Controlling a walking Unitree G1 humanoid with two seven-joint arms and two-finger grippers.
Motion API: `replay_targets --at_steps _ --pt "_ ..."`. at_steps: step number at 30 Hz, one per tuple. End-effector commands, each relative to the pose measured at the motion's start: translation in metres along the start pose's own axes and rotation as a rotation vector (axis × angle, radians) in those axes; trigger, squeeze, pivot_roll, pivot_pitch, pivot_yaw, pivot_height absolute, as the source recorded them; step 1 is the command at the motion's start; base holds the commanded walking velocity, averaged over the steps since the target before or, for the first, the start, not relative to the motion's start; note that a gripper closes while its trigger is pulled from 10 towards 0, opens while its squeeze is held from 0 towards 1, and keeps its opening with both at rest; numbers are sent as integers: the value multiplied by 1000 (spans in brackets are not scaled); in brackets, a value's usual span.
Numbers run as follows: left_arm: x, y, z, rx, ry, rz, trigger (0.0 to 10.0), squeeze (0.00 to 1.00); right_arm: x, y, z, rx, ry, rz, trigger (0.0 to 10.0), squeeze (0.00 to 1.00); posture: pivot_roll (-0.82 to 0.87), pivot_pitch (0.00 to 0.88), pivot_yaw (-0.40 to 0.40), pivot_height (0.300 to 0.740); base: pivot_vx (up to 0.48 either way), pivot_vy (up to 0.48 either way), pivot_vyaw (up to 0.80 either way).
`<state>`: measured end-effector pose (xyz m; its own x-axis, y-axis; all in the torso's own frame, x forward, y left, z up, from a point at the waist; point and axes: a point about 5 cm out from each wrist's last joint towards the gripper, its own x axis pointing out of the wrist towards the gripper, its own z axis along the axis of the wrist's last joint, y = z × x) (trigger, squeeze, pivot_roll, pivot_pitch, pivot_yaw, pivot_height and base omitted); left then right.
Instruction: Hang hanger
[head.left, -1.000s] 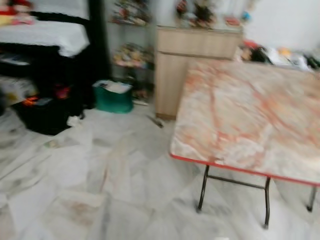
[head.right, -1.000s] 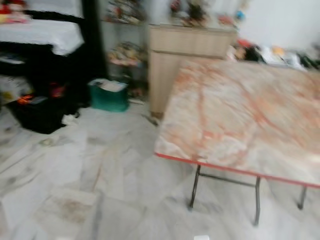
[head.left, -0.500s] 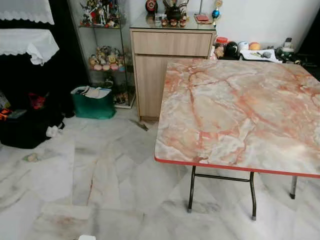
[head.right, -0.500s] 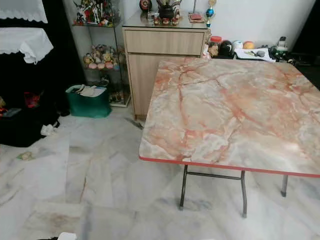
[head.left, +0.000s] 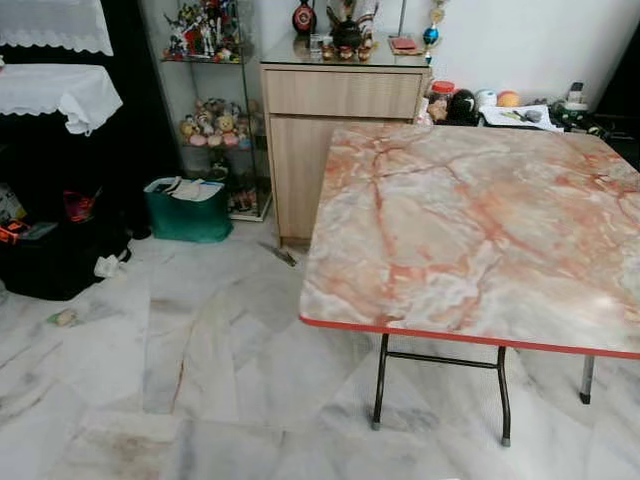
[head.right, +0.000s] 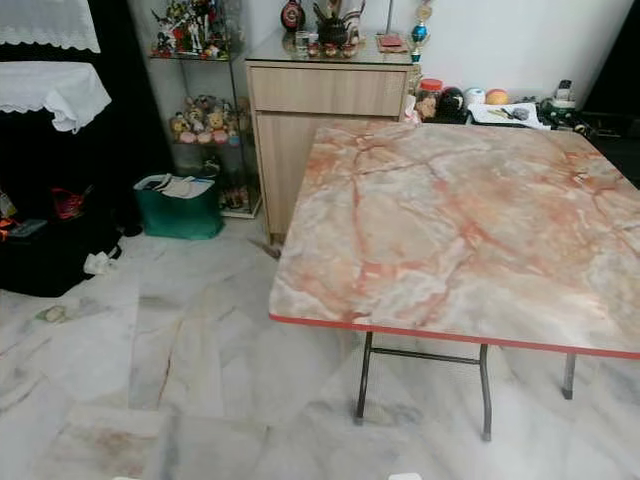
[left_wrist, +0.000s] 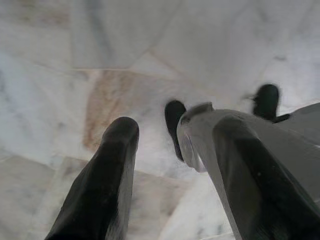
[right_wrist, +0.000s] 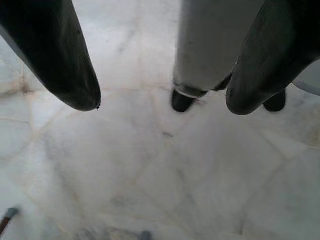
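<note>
A square folding table with a pink-and-cream marble-patterned top, a red edge and thin dark metal legs (head.left: 470, 220) stands on the pale marble-tiled floor (head.left: 180, 360) on the robot's right, its top bare. Behind it, against the white wall, is a light wooden cabinet with a drawer and a glass top (head.left: 340, 110) carrying small ornaments, and just beside that, to the left, a glass display shelf of small figurines (head.left: 212, 110). A green plastic bin holding papers (head.left: 188, 208) sits on the floor in front of the shelf, near a low black box (head.left: 55, 262) and dark furniture draped with white lace cloth (head.left: 55, 88). Assorted small items lie along the wall beyond the table's far edge. The hanger named in the task cannot be made out anywhere in these views. The left claw (left_wrist: 172, 137) hangs over the floor tiles with its two black fingers (left_wrist: 112, 170) spread apart and nothing between them, a grey robot leg and black feet below it. The right claw (right_wrist: 162, 102) likewise points down at the floor, fingers (right_wrist: 55, 55) wide and empty.
</note>
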<state>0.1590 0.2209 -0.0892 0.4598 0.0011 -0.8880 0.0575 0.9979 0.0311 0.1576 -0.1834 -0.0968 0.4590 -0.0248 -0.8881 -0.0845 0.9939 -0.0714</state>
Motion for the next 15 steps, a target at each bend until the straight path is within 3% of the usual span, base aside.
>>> replay_targets --at_steps 1,4,11,15 --pt "2 -22 -15 -103 -34 90 10000 0 -12 -66 -2 386 -147 -85 10000 0 221 4 -38 740 0 -394 0" --pt "1 -16 -18 -104 -30 92 10000 0 -12 -66 -3 381 -145 -85 10000 0 218 0 -36 740 0 -451 -135" --pt "0 -15 -19 -99 -28 87 10000 0 -13 -66 -4 380 -147 -90 10000 0 216 0 -34 740 0 -480 -656" --pt "-4 -2 -26 -103 -28 89 10000 0 -13 -66 -3 383 -150 -94 10000 0 215 0 -31 740 0 -458 0"
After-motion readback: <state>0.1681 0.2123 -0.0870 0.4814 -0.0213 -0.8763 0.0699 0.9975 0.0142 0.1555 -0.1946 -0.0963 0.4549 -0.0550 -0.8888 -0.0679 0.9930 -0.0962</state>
